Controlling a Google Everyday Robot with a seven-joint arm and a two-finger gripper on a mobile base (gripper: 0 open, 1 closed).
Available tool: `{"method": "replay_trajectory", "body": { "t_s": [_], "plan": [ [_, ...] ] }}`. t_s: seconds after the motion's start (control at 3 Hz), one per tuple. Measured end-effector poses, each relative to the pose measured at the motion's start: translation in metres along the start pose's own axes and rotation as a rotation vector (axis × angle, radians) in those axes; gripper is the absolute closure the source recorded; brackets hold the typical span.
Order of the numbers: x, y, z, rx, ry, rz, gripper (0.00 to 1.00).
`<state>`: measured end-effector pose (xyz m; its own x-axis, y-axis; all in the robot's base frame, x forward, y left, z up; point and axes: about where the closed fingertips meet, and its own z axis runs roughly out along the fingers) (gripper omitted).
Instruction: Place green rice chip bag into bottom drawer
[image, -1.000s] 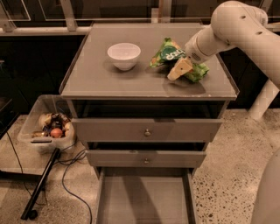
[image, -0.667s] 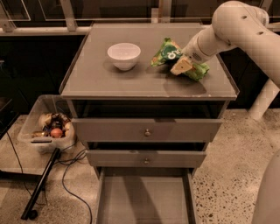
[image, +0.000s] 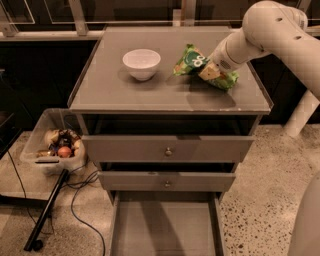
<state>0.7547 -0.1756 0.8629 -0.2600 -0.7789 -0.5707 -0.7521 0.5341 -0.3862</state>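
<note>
The green rice chip bag (image: 190, 59) lies crinkled on the cabinet top (image: 110, 85), right of centre, with its dark green oval facing up. My gripper (image: 209, 71) reaches in from the upper right on the white arm (image: 260, 30) and sits on the bag's right half, covering part of it. More green foil (image: 226, 80) shows to the right of the gripper. The bottom drawer (image: 165, 225) is pulled open at the cabinet's foot, and its flat floor is bare.
A white bowl (image: 142, 62) stands left of the bag. The two upper drawers (image: 168, 149) with round knobs are slightly out. A clear bin (image: 52, 145) of items, a black pole (image: 46, 212) and cables lie on the floor at left. A white post (image: 301, 114) stands at right.
My gripper has stayed about in place on the bag. The bag, bowl and drawers have not visibly moved.
</note>
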Motion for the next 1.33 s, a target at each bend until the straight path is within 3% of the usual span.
{"method": "replay_trajectory", "body": {
  "t_s": [0.33, 0.67, 1.33],
  "plan": [
    [0.000, 0.000, 0.000, -0.001, 0.000, 0.000, 1.00],
    [0.004, 0.003, -0.010, 0.001, -0.006, -0.003, 1.00],
    [0.015, 0.021, -0.062, 0.026, -0.072, 0.000, 1.00]
  ]
}}
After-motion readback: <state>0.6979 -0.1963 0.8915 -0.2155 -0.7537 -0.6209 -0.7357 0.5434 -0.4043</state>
